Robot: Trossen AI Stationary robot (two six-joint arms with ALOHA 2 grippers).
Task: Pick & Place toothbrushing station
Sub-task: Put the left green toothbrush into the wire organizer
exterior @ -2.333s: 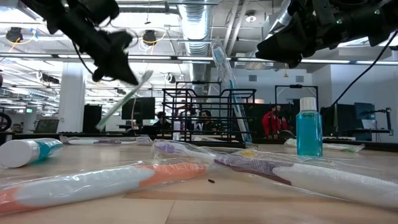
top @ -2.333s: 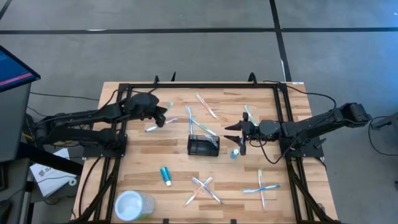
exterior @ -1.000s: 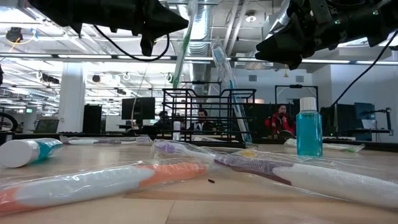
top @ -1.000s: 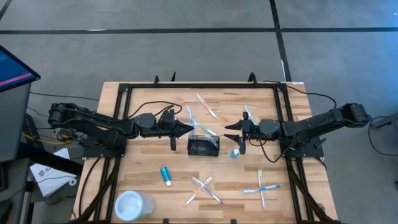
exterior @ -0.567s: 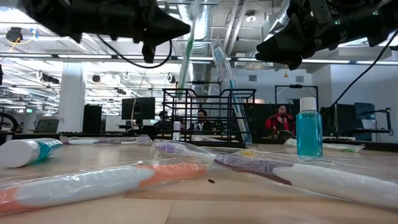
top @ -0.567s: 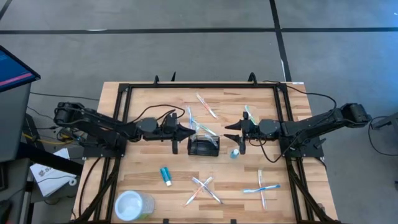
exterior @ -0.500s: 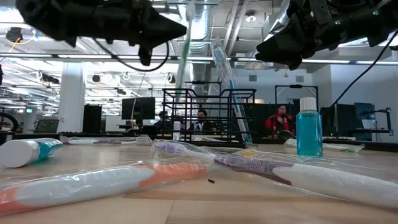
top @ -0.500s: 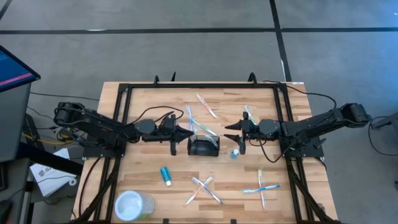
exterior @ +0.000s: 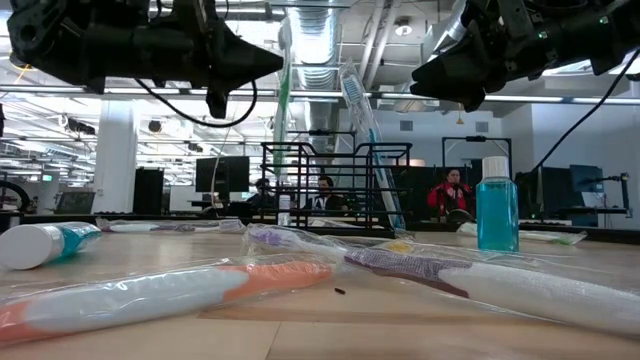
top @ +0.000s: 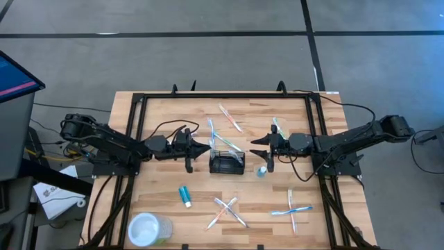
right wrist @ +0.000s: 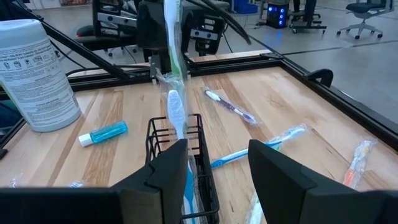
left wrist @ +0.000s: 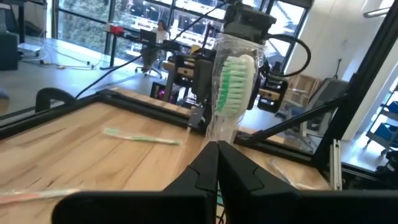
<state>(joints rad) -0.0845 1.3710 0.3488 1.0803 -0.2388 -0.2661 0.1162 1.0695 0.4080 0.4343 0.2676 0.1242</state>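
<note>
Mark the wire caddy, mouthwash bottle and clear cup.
wire caddy (top: 226, 164), high view, black mesh top.
mouthwash bottle (exterior: 497, 213), low view, blue body.
clear cup (top: 148, 228), high view, round rim near the left front corner.

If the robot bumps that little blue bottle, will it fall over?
Probably, yes. The blue bottle stands upright, tall and narrow on a small base, so a nudge could tip it. It looks round, so it might then roll across the wooden table.

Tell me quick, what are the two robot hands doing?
Left gripper: shut on a green toothbrush, beside the caddy.
Right gripper: fingers open, holding nothing.
</note>
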